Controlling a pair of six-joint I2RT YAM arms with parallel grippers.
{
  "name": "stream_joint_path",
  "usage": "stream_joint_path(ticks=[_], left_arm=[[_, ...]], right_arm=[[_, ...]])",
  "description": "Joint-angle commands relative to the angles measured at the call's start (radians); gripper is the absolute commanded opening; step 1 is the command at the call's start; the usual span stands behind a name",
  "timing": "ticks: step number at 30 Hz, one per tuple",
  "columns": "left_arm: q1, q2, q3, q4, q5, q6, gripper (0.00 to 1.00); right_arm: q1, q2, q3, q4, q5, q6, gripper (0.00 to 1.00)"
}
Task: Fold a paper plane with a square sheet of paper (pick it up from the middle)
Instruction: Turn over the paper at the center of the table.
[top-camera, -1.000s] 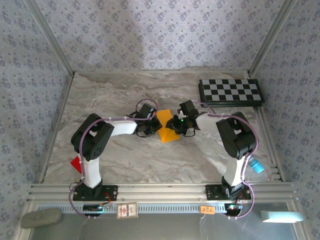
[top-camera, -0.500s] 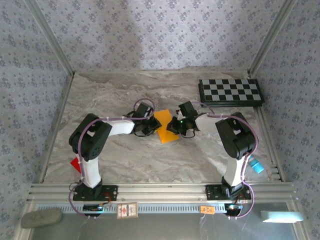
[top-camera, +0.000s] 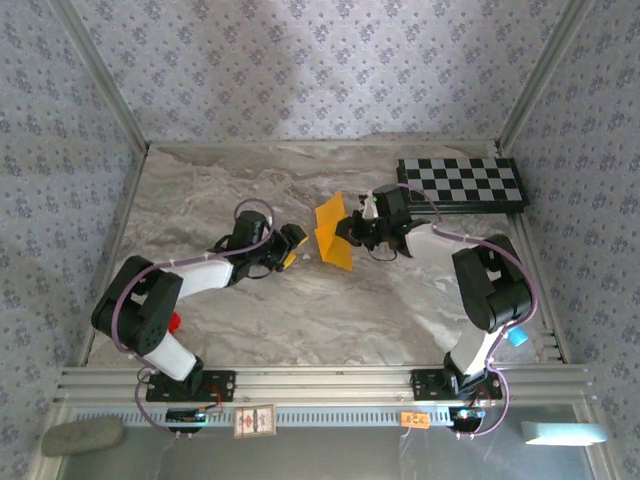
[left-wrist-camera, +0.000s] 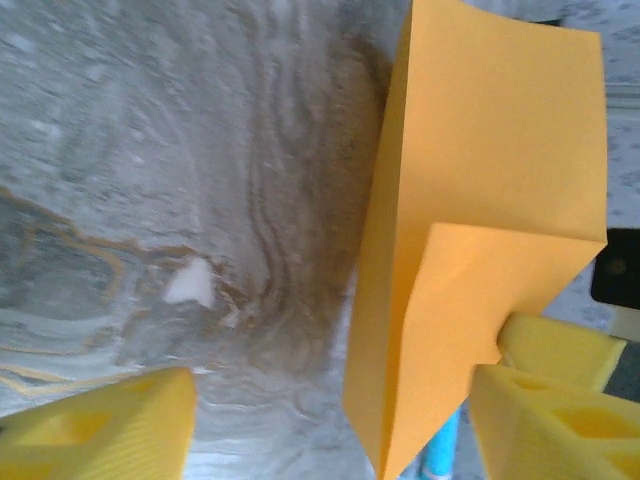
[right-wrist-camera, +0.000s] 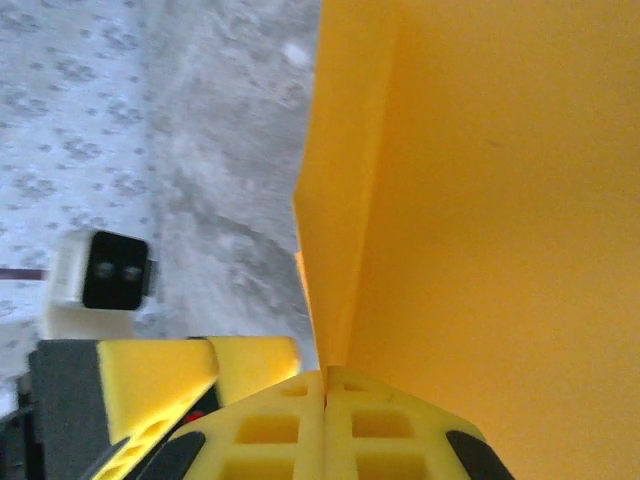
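Here, over the back half of the table (top-camera: 200, 200), we see the right gripper (top-camera: 352, 228) pinched tight on the right side of the sheet of paper (top-camera: 333, 235). It holds the sheet upright and off the surface, near the left end of the checkerboard (top-camera: 460, 182) in the back right corner. The sheet is already creased, with one flap doubled over, and we judge it is held on edge so the next fold can be reached. The left gripper (top-camera: 290, 248) stands wide and empty near the sheet's left side, apparently leaving room for a fresh grip. We cannot tell whether the sheet's lower tip touches the table, nor how many folds lie behind the facing flap. A small red piece (top-camera: 174, 321) near the left edge is mostly covered by the left arm.
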Motion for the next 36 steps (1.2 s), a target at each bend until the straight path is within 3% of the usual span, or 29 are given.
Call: stream_joint_path(ticks=[1, 7, 12, 22, 33, 36], left_arm=[[0.001, -0.039, -0.022, 0.207, 0.080, -0.036, 0.81], [-0.018, -0.003, 0.006, 0.383, 0.162, -0.080, 0.89], [-0.039, 0.022, 0.058, 0.381, 0.189, -0.060, 0.88], [-0.047, 0.023, 0.082, 0.350, 0.187, -0.024, 0.52], [-0.044, 0.019, 0.079, 0.308, 0.168, 0.002, 0.27], [-0.042, 0.018, 0.079, 0.297, 0.163, 0.011, 0.19]], right_arm=[[-0.018, -0.028, 0.007, 0.095, -0.106, 0.089, 0.02], [-0.027, -0.036, 0.002, 0.218, -0.177, 0.209, 0.03], [-0.028, -0.047, -0.001, 0.254, -0.203, 0.250, 0.03], [-0.037, -0.039, -0.009, 0.297, -0.232, 0.292, 0.05], [-0.050, -0.034, -0.025, 0.293, -0.235, 0.293, 0.06], [-0.054, -0.038, -0.032, 0.292, -0.235, 0.285, 0.13]])
